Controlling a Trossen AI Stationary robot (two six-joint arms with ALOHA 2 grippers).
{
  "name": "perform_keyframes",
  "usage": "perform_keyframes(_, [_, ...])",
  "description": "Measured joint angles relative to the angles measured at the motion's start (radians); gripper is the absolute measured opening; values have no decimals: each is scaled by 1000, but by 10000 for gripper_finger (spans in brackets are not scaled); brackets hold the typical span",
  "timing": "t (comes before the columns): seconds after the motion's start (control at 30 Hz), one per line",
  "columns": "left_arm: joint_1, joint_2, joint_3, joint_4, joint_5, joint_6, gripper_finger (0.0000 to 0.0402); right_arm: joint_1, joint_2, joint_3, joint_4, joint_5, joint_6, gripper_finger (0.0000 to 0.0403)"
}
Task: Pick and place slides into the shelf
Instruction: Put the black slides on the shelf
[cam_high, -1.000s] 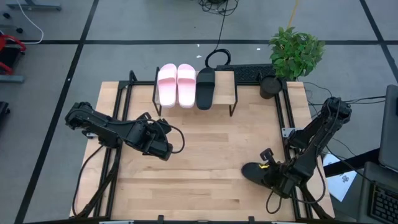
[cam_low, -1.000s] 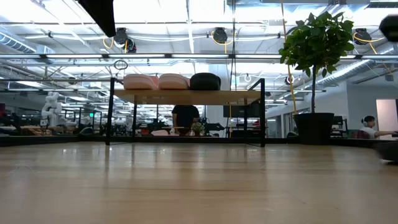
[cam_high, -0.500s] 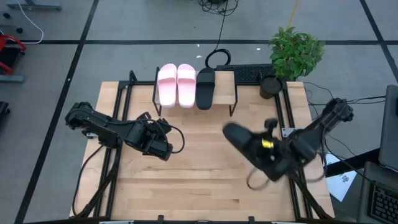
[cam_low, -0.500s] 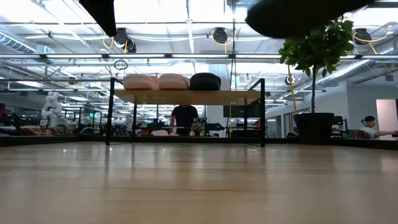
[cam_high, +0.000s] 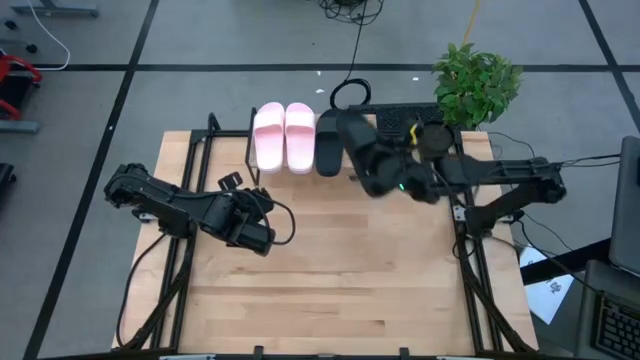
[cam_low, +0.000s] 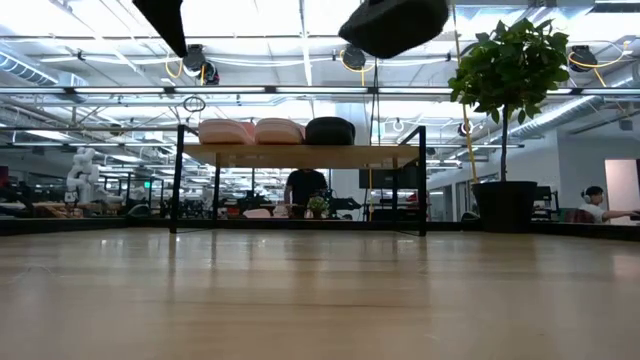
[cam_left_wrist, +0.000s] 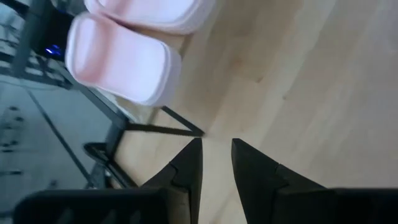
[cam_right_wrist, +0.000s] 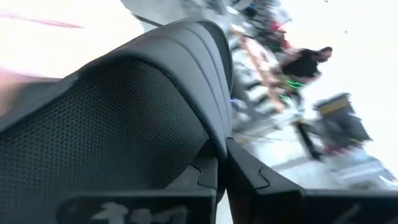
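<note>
The shelf (cam_low: 300, 156) stands at the table's far edge. On its board rest two pale pink slides (cam_high: 284, 137) and one black slide (cam_high: 329, 143), side by side on their soles. My right gripper (cam_right_wrist: 221, 171) is shut on the second black slide (cam_high: 362, 152), holding it in the air over the shelf's right end, above board height in the low view (cam_low: 395, 25). My left gripper (cam_high: 258, 228) waits over the table's left half, its fingers (cam_left_wrist: 193, 165) a narrow gap apart, holding nothing. My right gripper pinches the black slide by the edge of its broad strap (cam_right_wrist: 214, 140) between its two fingers (cam_right_wrist: 249, 177). The arm reaches in from the table's right side. The slide is lifted clear of table and shelf, tilted.
A potted plant (cam_high: 476, 85), a dark pot (cam_high: 435, 138) and a keyboard (cam_high: 405, 118) sit by the table's far right corner, close to the right arm. The shelf board shows bare wood right of the black slide (cam_low: 385, 152). A person stands in the room behind (cam_low: 303, 190).
My right gripper has lifted the black slide off the table near the right near corner and swung it up and toward the far edge, to above the shelf's right end. The slide has gone from lying on the table to hanging clear in the air.
</note>
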Motion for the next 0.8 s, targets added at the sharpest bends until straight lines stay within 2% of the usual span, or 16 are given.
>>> perform_keyframes(0.23, [47, -8, 0, 2, -41, 116, 88, -137, 81, 0, 125, 134, -228, 1])
perform_keyframes(0.5, [129, -9, 0, 1, -63, 213, 88, -205, 171, 0, 165, 131, -301, 0])
perform_keyframes(0.8, [201, -9, 0, 2, -63, 275, 88, -276, 185, 0, 198, 138, -350, 0])
